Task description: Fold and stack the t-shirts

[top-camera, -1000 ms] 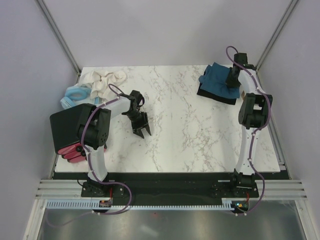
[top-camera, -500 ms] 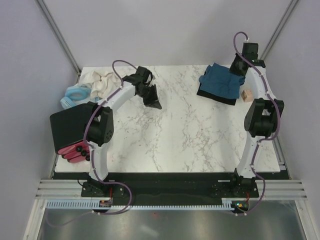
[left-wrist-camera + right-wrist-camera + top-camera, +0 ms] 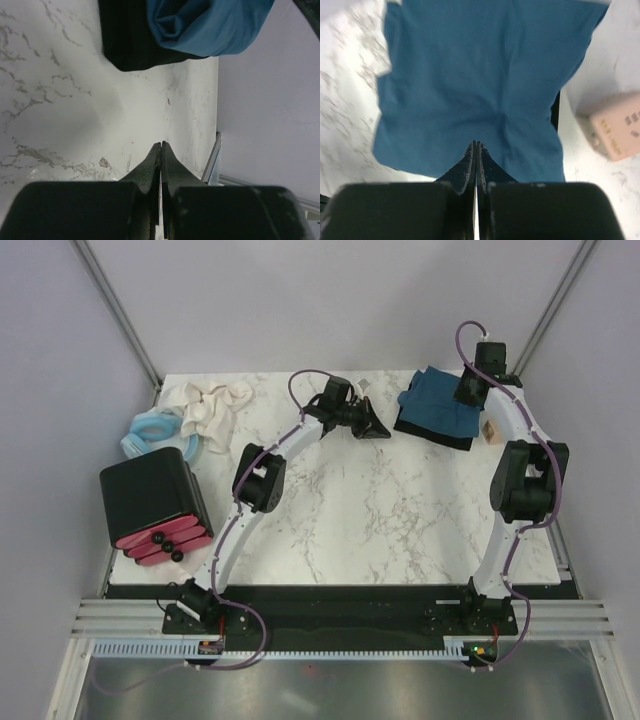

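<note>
The teal-blue t-shirt [image 3: 436, 400] lies folded on top of the black t-shirt [image 3: 432, 433] at the table's far right. My right gripper [image 3: 466, 395] hovers over the teal shirt's right part, shut with nothing in it. In the right wrist view its shut tips [image 3: 476, 145] point at the teal cloth [image 3: 480, 75], and a black sliver [image 3: 554, 111] shows at the edge. My left gripper [image 3: 378, 430] is stretched to the far middle, just left of the stack, shut and empty. The left wrist view shows its tips [image 3: 161, 145] over bare marble, with the black shirt [image 3: 130, 42] and teal shirt [image 3: 210, 25] ahead.
A small pale wooden block [image 3: 490, 430] [image 3: 615, 127] sits right of the stack. Cream cloth [image 3: 205, 405] and a pale blue ring item [image 3: 150, 430] lie at the far left. A black box with red-pink items [image 3: 155, 502] stands at the left edge. The table's back edge [image 3: 212, 160] is close.
My left arm has swung from the left middle across to the far centre beside the stack, and its jaws have shut. The right gripper shifted slightly over the teal shirt.
</note>
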### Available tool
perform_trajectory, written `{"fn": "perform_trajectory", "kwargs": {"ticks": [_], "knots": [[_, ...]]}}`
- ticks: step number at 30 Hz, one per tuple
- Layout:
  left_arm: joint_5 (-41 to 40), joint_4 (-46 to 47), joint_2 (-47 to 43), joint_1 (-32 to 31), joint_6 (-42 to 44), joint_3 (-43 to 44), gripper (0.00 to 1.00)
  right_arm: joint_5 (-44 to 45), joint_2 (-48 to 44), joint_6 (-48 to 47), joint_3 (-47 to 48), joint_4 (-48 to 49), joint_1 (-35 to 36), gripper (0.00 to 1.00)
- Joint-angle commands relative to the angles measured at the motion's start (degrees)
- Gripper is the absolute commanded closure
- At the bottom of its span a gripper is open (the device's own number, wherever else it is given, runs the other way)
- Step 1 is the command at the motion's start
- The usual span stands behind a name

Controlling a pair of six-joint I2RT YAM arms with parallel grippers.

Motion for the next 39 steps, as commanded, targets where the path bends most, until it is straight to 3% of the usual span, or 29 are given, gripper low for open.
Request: {"fn": "perform_trajectory", "kwargs": {"ticks": [1, 4, 18, 22, 28, 39], "knots": [[4.1, 6.8, -6.6, 0.2, 0.2, -4.9, 0.98, 2.5, -6.2, 0.1, -6.1, 4.2, 0.6, 1.0], [3.2, 5.1, -10.5, 0.5, 3.5, -10.1, 0.98, 5.9, -8.5, 1.1, -11.0, 7.6, 0.7, 1.0], [5.5, 1.2, -20.0, 0.8, 9.5, -26.8, 0.98, 16.3, -3.9, -0.9, -8.2, -0.2, 0.8, 1.0], [4.3, -0.8, -21.5, 0.8, 10.9, -29.1, 0.98, 17.6, -3.1, -0.4, -8.4, -1.2, 0.8, 1.0], [3.2, -3.3, -23.5, 1.2, 12.2, -30.6, 0.98, 16.8, 4.9, -1.0, 0.2, -11.8, 0.8, 1.0], [0.7, -5.1, -27.2, 2.8, 14.0, -35.1, 0.98, 18.8, 6.4, -1.3, 0.2, -17.9, 0.8, 1.0]]}}
